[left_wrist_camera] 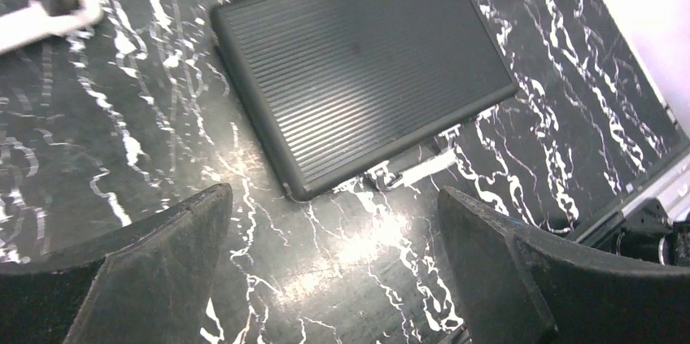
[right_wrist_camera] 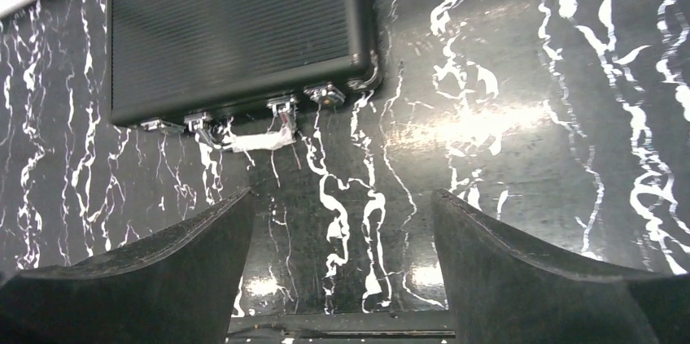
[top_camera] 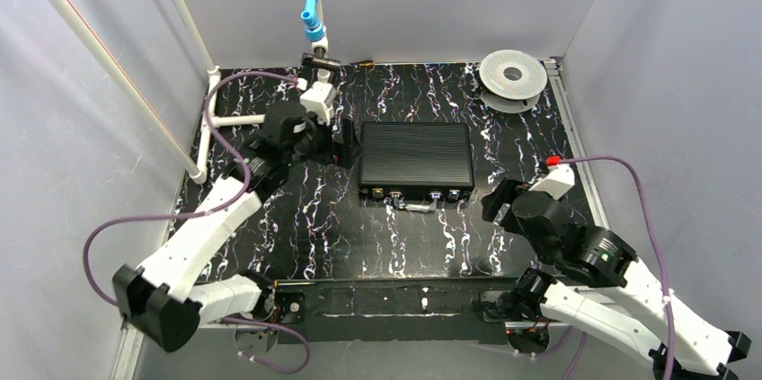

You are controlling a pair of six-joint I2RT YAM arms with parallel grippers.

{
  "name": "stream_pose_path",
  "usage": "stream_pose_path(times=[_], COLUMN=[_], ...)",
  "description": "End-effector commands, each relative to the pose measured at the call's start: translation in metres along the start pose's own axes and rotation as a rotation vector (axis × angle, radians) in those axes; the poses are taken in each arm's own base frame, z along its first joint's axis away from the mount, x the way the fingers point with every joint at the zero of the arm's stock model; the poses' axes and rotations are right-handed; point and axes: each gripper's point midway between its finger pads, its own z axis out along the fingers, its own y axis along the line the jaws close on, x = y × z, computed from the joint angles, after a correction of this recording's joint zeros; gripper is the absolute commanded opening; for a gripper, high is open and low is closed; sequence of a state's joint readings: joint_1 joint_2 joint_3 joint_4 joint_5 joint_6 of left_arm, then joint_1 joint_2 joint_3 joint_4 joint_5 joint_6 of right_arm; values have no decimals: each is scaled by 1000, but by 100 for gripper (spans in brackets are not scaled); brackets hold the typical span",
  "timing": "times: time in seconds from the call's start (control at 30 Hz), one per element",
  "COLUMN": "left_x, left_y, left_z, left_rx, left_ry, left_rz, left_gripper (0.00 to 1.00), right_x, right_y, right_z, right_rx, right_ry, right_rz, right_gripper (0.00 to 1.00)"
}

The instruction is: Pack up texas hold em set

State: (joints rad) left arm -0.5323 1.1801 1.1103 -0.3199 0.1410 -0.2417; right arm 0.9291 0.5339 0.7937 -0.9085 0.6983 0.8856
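Closed black ribbed briefcase (top_camera: 416,159) flat at mid-desk, silver latches (right_wrist_camera: 325,93) and handle (right_wrist_camera: 256,142) on near edge. Left hand (top_camera: 341,142) just beside its left edge, wide open, gripping nothing. Right hand (top_camera: 503,200) near front-right corner, apart from it, also wide open and empty. Desk (top_camera: 314,218) black marble-look with white veins, glossy. Round white-grey spool (top_camera: 512,77) at far right corner. Grey walls (top_camera: 683,39) around; white pipe frame (top_camera: 108,66) at left.

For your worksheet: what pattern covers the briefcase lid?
Fine parallel ribs; black rectangular briefcase, left wrist view.
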Motion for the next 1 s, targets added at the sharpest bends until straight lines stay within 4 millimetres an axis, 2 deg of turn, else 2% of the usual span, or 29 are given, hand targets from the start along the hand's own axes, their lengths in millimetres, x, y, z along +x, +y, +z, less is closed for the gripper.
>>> stream_pose_path(times=[0.0, 0.17, 0.33, 0.5, 0.67, 0.97], left_x=[-30, -33, -30, -45, -57, -66], left_y=[6, 14, 20, 22, 16, 21], left_z=[-61, -128, -182, -229, -248, -280], left_rx=[-89, -165, -205, -230, -212, -249], left_ry=[-154, -298, -415, -552, -622, -723], left_rz=[16, -73, -89, -73, -47, -77], left_gripper=[98, 98, 98, 98, 98, 98], right_x=[-40, -77, -106, -129, -138, -147], right_y=[-21, -28, -34, -45, -53, -64], right_z=[-25, -51, -76, -104, -122, -141], right_rx=[56, 69, 55, 8, -60, -103], right_ry=[-121, -200, -276, -349, -409, -450], right_rz=[-4, -39, -34, 21, 72, 116], right_gripper=[87, 88, 91, 91, 91, 91])
